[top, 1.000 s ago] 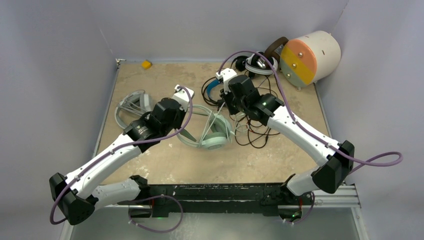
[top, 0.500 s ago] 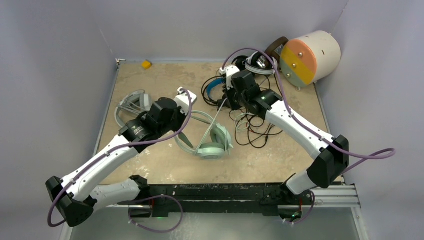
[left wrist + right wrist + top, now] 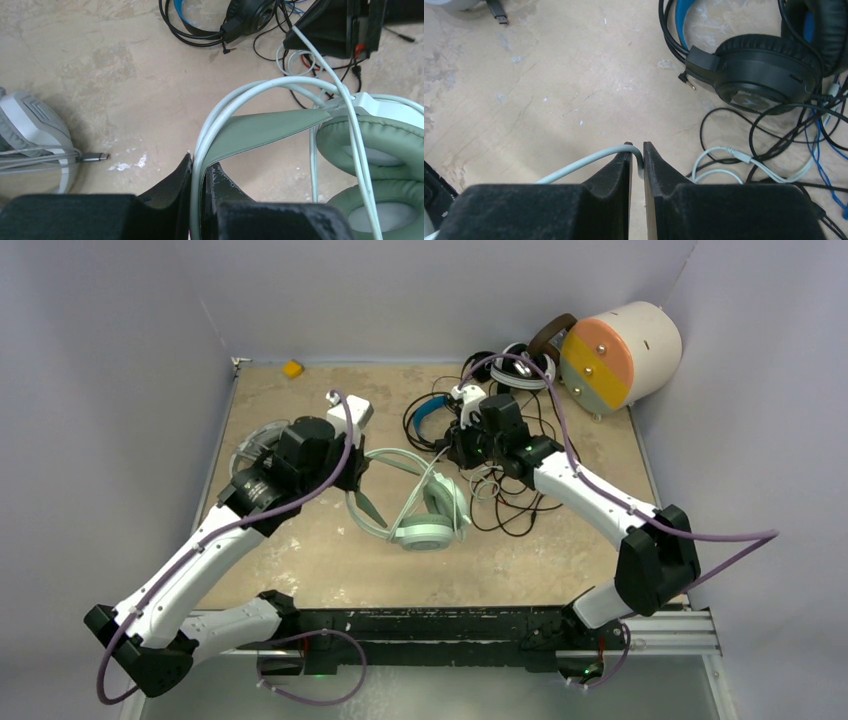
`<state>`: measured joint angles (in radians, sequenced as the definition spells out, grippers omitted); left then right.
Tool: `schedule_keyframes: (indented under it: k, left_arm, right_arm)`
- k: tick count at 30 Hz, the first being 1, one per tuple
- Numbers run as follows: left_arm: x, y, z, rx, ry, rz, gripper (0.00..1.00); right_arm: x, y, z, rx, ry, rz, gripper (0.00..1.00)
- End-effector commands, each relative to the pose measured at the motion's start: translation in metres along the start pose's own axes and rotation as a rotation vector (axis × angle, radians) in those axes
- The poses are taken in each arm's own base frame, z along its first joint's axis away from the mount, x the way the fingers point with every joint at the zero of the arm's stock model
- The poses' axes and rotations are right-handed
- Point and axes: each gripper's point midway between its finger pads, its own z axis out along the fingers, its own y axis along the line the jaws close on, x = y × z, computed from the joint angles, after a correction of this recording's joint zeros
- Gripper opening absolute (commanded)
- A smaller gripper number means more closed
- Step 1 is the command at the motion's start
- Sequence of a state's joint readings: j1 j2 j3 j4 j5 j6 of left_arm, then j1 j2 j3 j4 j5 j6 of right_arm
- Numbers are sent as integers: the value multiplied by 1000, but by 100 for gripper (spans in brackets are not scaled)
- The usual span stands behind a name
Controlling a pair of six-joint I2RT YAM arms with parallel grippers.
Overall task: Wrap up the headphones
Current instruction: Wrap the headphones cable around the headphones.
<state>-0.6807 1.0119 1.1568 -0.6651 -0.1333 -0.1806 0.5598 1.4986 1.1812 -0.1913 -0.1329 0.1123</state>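
The mint-green headset (image 3: 425, 518) hangs above mid-table. My left gripper (image 3: 356, 476) is shut on its headband (image 3: 260, 127), which runs between my fingers (image 3: 200, 170), with the ear cups (image 3: 375, 145) to the right. My right gripper (image 3: 457, 453) is shut on the headset's thin mint cable (image 3: 584, 162), pinched at the tips (image 3: 637, 151). The cable runs taut from the ear cup up to it (image 3: 325, 65). A black headset with a blue headband (image 3: 432, 410) lies just beyond (image 3: 759, 75). A white-grey headset (image 3: 262, 445) lies at the left (image 3: 30, 125). A black-and-white headset (image 3: 520, 365) lies at the back.
A tangle of black, blue and pale cables (image 3: 510, 502) lies to the right of the mint headset. A big cream cylinder with an orange-and-green face (image 3: 620, 355) stands at the back right. A small yellow block (image 3: 292, 368) sits at the back left. Walls close three sides.
My left arm has risen and turned with the headband in its grip. My right gripper has shifted slightly down, still holding the cable.
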Motion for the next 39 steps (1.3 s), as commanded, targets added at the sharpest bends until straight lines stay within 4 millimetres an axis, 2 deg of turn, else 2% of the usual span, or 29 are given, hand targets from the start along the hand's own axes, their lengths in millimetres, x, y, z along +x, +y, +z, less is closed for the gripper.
schedule_keyframes:
  k: [1,5,10,16,26,34,39]
  left_arm:
    - [-48,-25,-19,153,-76,-202,0]
    - [-62,-34,-27,245,-89,-272,0]
    - [-81,-40,-39,293,-113,-325,0]
    - [-103,-46,-53,330,-159,-356,0]
    - [-136,-54,-65,371,-188,-383,0]
    - [-161,-49,-66,350,-231,-379,0]
    - [-175,-42,-68,323,-264,-378,0]
  right_arm:
    - [-30,0,4,-34,-147,-11,14]
    - [-22,-2,20,-41,-163,-12,14]
    - [-15,1,28,-73,-200,-2,15]
    - [-15,18,27,-180,-278,-21,26]
    - [-3,29,43,-271,-299,-20,39]
    - [7,22,50,-258,-300,-15,39]
    - [8,21,45,-258,-313,-23,37]
